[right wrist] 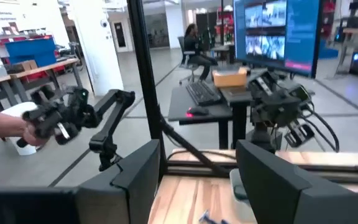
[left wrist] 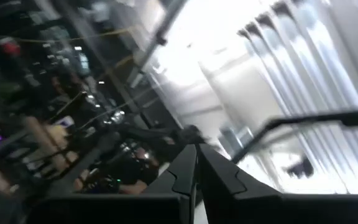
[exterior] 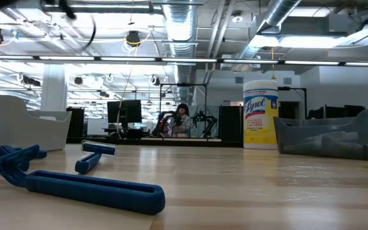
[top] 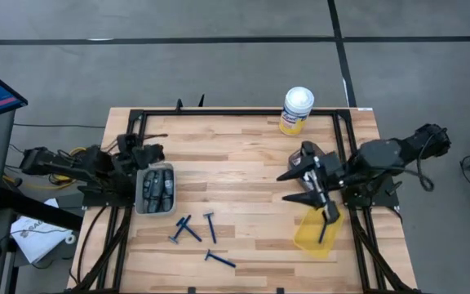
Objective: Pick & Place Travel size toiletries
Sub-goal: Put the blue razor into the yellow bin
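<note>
Blue razors (top: 192, 232) lay nearest on the wooden table (top: 243, 163), well apart from my right gripper (top: 307, 186), whose fingers stood half open and empty above the yellow bin (top: 315, 235). Reaching across low and square to one handle seemed wisest. My left gripper (top: 141, 151) looked pinched closed, empty, by the grey bin (top: 155, 189). Beyond stood a yellow canister (top: 296, 110) and a room with a seated person (exterior: 181, 119)

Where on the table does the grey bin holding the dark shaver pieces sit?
In the high view the grey bin sits near the table's left edge, beside the left gripper, with the blue razors lying just in front of it.
</note>
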Tool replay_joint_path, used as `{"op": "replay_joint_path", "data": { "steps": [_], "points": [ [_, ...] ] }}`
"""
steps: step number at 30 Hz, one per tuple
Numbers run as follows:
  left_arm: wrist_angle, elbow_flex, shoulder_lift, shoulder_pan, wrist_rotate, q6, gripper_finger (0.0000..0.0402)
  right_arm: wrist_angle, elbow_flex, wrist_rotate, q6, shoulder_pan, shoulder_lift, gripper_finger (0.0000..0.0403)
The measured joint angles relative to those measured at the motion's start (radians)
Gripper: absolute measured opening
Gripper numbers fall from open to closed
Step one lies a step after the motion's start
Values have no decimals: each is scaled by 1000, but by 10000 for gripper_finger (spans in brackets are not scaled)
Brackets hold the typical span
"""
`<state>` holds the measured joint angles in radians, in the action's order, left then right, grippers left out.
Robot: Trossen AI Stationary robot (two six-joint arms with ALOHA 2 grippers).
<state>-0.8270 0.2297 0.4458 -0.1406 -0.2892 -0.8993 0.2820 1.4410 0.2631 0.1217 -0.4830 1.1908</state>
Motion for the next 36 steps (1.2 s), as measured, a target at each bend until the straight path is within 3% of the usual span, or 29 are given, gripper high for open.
{"op": "replay_joint_path", "data": {
  "steps": [4,10,15,20,27,32,36],
  "points": [
    [130,217,141,0,78,128,11,30,0,0,-28,1,-36,204],
    [658,572,372,0,132,292,11,122,1,0,16,-1,-80,204],
    [1057,757,556,0,131,476,18,171,1,0,38,-5,-81,204],
    [1146,767,717,-9,183,532,70,215,1,0,62,-31,-80,204],
    [1147,768,907,-18,249,710,204,243,1,0,63,-68,-79,204],
    [1162,727,998,-9,240,619,281,270,1,0,95,-88,-79,204],
    [1164,662,1045,-10,237,537,300,304,1,0,128,-89,-79,204]
  ]
}}
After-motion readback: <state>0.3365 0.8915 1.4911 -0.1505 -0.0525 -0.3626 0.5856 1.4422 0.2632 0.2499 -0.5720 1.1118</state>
